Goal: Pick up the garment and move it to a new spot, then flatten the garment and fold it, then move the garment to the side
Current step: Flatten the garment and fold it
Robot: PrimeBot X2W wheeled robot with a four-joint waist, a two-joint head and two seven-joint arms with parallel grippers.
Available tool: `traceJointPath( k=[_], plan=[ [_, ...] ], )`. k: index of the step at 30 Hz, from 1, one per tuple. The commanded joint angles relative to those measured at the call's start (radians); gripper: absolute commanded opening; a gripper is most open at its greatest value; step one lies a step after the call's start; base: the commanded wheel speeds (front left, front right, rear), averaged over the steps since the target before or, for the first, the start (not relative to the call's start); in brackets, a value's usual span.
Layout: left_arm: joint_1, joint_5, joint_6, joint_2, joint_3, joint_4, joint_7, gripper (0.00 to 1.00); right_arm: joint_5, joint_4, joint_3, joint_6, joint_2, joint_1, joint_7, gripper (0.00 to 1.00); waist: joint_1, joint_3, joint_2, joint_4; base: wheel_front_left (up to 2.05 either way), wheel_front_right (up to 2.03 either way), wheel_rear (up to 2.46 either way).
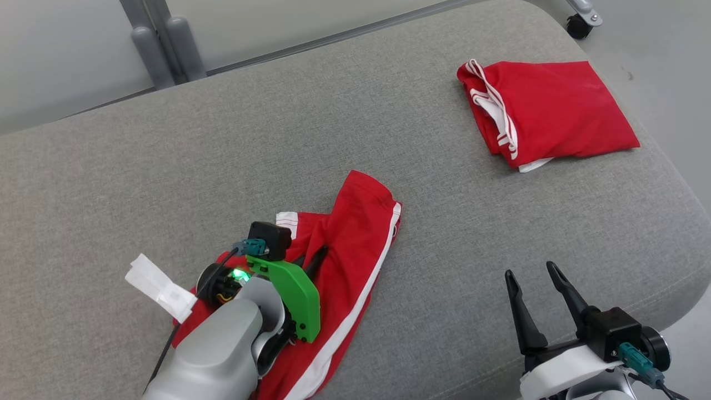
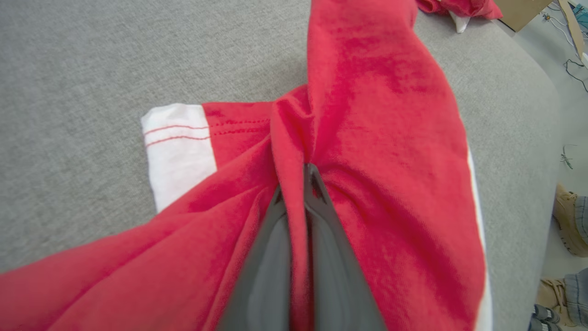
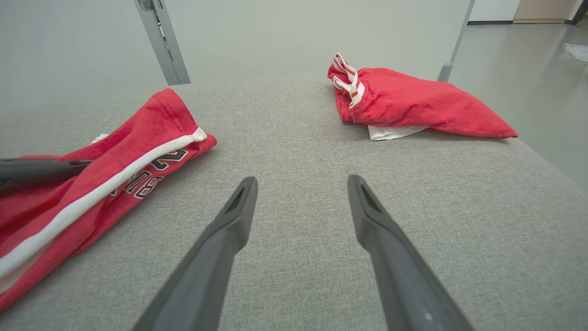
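red garment (image 1: 355,233) pinched, likely pick-up stage
left gripper (image 2: 296,181) clamps a fold at 7 o'clock; right gripper (image 1: 531,271) wide, idle; move, flatten, fold seemingly pending.

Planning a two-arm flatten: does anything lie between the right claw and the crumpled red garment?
Nothing visible does. Only bare grey cushion separates the open right claw from the crumpled garment, which the left claw pinches. The folded red garment sits farther back, off that line.

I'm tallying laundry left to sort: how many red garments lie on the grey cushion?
2. A crumpled garment lies at the near left, pinched in the left pincer. A folded garment lies at the far right, apart from it. None looks hidden.
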Motion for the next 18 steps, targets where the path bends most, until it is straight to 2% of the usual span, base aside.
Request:
traceJointPath(
  k=[1,2,3,4,5,6,12,18],
  plan=[
    [-0.013,-0.007,-0.004,-0.003,-0.001,0.015,-0.011,0.13,0.000,0.000,-0.002,-0.001,0.002,-0.001,-0.002,1.00,0.0000,-0.001,-0.0001,0.003,0.00,0.00,0.00],
    [-0.014,-0.008,-0.006,-0.006,-0.004,0.025,-0.019,0.25,0.000,0.001,-0.003,-0.001,0.002,0.001,-0.002,1.00,0.0000,-0.003,-0.0001,0.005,0.00,0.00,0.00],
    [-0.015,-0.010,-0.005,-0.010,-0.006,0.032,-0.025,0.42,0.000,0.002,-0.003,-0.001,0.002,0.002,-0.002,1.00,0.0000,-0.003,-0.0001,0.007,0.00,0.00,0.00],
    [-0.016,-0.012,-0.005,-0.014,-0.009,0.042,-0.033,0.52,0.000,0.003,-0.005,-0.001,0.002,0.004,-0.002,1.00,0.0000,-0.005,-0.0001,0.010,0.00,0.00,0.00],
    [-0.016,-0.010,-0.006,-0.018,-0.013,0.050,-0.041,0.80,0.000,0.004,-0.005,-0.001,0.002,0.005,-0.002,1.00,0.0000,-0.006,-0.0001,0.012,0.00,0.00,0.00],
    [-0.014,-0.009,-0.006,-0.020,-0.017,0.056,-0.047,0.99,-0.001,0.004,-0.006,-0.001,0.002,0.006,-0.002,1.00,0.0000,-0.007,-0.0001,0.014,0.00,0.00,0.00],
    [0.001,0.013,-0.003,-0.029,-0.048,0.138,-0.077,1.00,-0.003,0.008,-0.005,-0.001,-0.003,0.010,-0.002,1.00,0.0000,-0.020,-0.0001,0.032,0.00,0.00,0.00],
    [0.013,-0.008,0.014,-0.048,-0.025,0.185,-0.131,1.00,-0.005,0.008,-0.008,-0.001,-0.007,0.017,-0.002,1.00,0.0000,-0.033,-0.0001,0.054,0.00,0.00,0.00]
  ],
)
